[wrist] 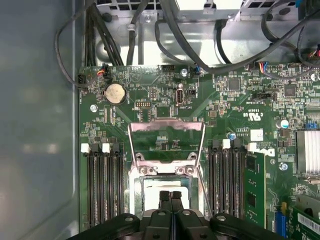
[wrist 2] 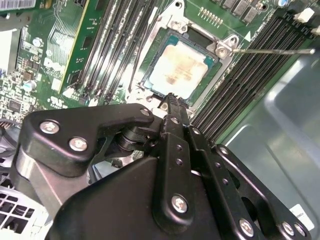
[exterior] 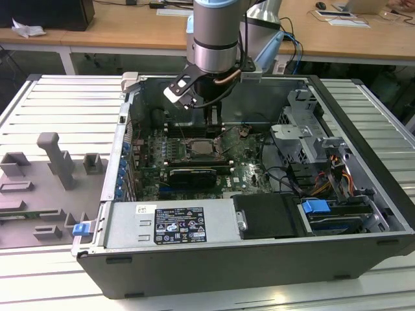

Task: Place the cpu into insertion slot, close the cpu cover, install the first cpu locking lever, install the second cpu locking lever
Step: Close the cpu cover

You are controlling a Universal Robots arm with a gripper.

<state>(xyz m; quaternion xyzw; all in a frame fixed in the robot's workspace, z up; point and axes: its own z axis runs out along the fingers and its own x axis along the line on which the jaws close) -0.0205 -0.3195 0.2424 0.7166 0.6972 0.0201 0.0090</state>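
Starting at the exterior view's left, grey moulded fixtures (exterior: 55,162) stand on the slatted bench (exterior: 58,91) near its left edge. Beside them an open computer case (exterior: 194,272) lies across the bench's middle, its motherboard (exterior: 249,175) facing up. The arm (exterior: 214,32) reaches down into the case, and the hand (exterior: 212,118) hangs just above the insertion slot (exterior: 203,148) near the board's middle.

In the second wrist view the cpu (wrist 2: 181,70) lies flat in the slot, pale face up. The hand is clenched with nothing between its fingers, its tips over one edge of the cpu. In the first wrist view the cpu cover (wrist: 165,123) stands raised, off the cpu.

A thin wire lever (wrist 2: 270,50) sticks out from the slot's corner across the memory slots (wrist 2: 240,85). At the case's right end sit a silvery drive cage (exterior: 305,116) and bundled cables (exterior: 324,181).
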